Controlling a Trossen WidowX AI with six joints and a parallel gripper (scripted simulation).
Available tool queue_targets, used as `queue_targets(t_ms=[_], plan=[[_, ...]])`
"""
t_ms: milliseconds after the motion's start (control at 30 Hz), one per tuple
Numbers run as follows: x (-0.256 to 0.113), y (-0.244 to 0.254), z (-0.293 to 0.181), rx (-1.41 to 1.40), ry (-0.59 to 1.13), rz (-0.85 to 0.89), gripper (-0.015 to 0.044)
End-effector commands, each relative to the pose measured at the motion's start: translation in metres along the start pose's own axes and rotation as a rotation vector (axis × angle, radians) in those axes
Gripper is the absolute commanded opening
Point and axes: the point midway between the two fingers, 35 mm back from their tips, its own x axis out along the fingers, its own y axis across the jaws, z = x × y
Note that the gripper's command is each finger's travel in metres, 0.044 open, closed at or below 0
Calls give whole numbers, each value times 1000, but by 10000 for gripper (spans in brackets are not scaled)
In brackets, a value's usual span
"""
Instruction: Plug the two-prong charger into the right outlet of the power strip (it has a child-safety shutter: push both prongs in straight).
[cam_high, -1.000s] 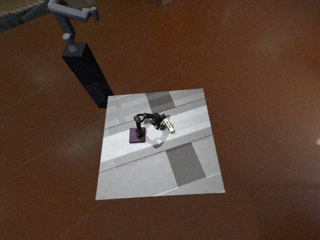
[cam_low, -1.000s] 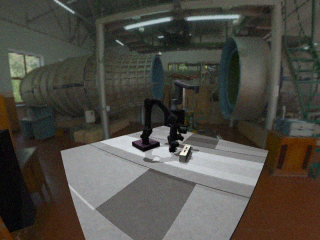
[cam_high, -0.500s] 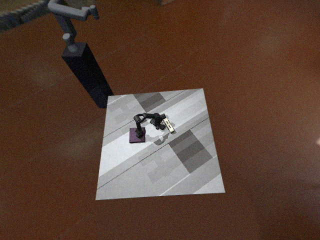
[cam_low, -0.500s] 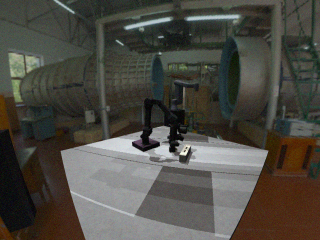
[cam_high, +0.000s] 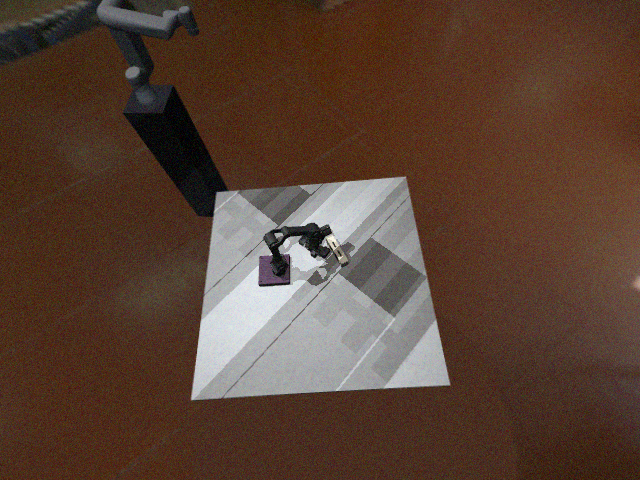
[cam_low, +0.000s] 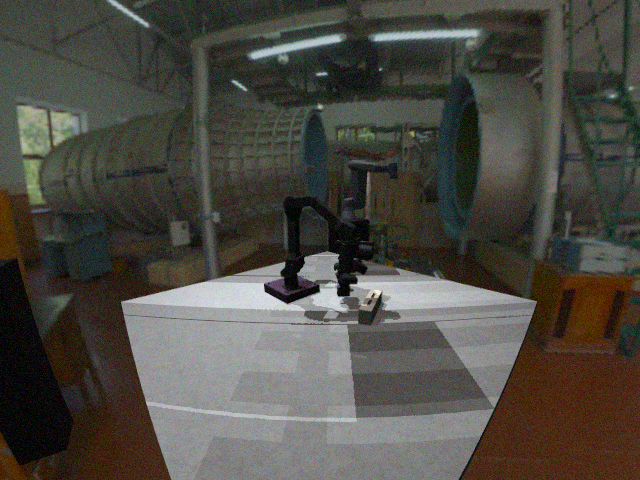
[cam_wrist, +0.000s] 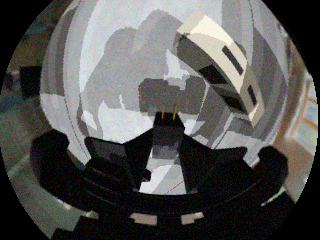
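The charger (cam_wrist: 168, 134) is a small black block. In the wrist view its two thin brass prongs point away from my gripper, toward the upper part of the view. My gripper (cam_high: 325, 252) (cam_low: 343, 290) (cam_wrist: 165, 131) is shut on the charger, one finger on each side. It is low over the table; whether the charger touches the table cannot be told. The cream power strip (cam_high: 338, 250) (cam_low: 370, 304) (cam_wrist: 215, 37) lies at a slant beside the gripper, apart from the charger. Dark openings show on it. In the wrist view it is up and to the right of the prongs.
The arm stands on a purple base plate (cam_high: 266, 276) (cam_low: 281, 292), left of the strip in the top and exterior views. The patterned grey-white table (cam_high: 248, 351) (cam_low: 206, 351) carries dark shadows around the gripper. A grey arm on a black pedestal (cam_high: 178, 149) stands beyond the table's far left corner in the top view.
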Motion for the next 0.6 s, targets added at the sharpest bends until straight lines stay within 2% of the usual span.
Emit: queue_targets(t_ms=[0,567], plan=[[-19,0,-2,-5,-11,0,0],[-6,-22,-9,145,-10,8,0]])
